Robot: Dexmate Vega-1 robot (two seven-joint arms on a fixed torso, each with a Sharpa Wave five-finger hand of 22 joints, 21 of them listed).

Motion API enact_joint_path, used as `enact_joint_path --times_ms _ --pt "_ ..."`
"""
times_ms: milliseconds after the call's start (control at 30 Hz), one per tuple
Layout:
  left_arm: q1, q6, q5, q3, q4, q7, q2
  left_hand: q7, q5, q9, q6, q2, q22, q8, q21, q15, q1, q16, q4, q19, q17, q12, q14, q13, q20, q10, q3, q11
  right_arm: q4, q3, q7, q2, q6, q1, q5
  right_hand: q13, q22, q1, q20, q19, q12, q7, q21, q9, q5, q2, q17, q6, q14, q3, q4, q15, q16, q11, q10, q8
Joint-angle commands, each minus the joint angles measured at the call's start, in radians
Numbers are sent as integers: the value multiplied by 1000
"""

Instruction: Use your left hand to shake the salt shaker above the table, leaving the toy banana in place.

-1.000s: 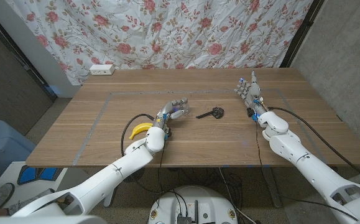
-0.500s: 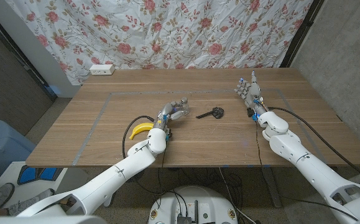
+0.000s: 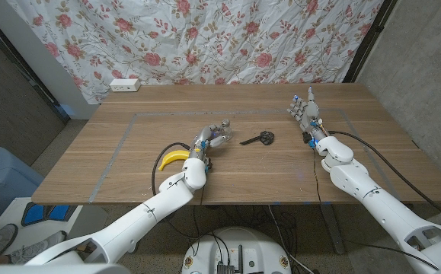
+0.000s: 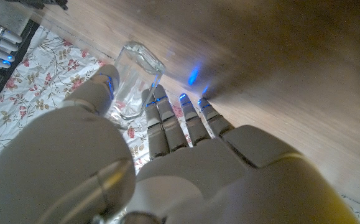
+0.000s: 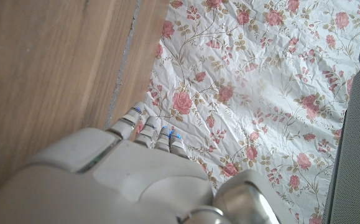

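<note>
1. Clear glass salt shaker (image 4: pixel 132 79) pinched between thumb and fingers (image 4: pixel 161 118) of the white left hand (image 3: pixel 212 138), still resting on the wooden table (image 3: pixel 129 167) near its middle, presumably to be lifted so shaking could be done in the air.
2. Yellow toy banana (image 3: pixel 172 157) left lying on the table just beside the left forearm, untouched, as the task demanded.
3. Small black key-like object (image 3: pixel 260 138) lying near the shaker, apart from both hands.
4. White right hand (image 3: pixel 305 109) parked toward the far right of the table, fingers extended and spread with nothing between them, probably kept out of the way.
5. Floral cloth (image 5: pixel 248 74) hung behind the table as backdrop.
</note>
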Motion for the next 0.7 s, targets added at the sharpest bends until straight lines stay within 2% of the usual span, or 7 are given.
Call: enact_joint_path --times_ms 33,700 --pt "1 16 5 6 -4 15 -9 2 2 3 6 0 4 2 1 -62 14 3 1 8 4 -3 10 2 -2 10 -9 -7 -1 0 0 0 0 0 0 3 5 0 1 8 3 10 6 4 6 102 5 -2 -7 -1 6 -34 4 0 -6 3" --pt "-1 34 14 15 -9 31 -20 1 0 3 -10 -10 5 -19 -5 -60 18 -8 3 8 5 -26 10 2 2 -12 -32 -2 -1 0 0 0 -1 0 0 3 5 0 1 9 3 10 6 4 6 102 5 -1 -7 -1 6 -33 4 0 -7 3"
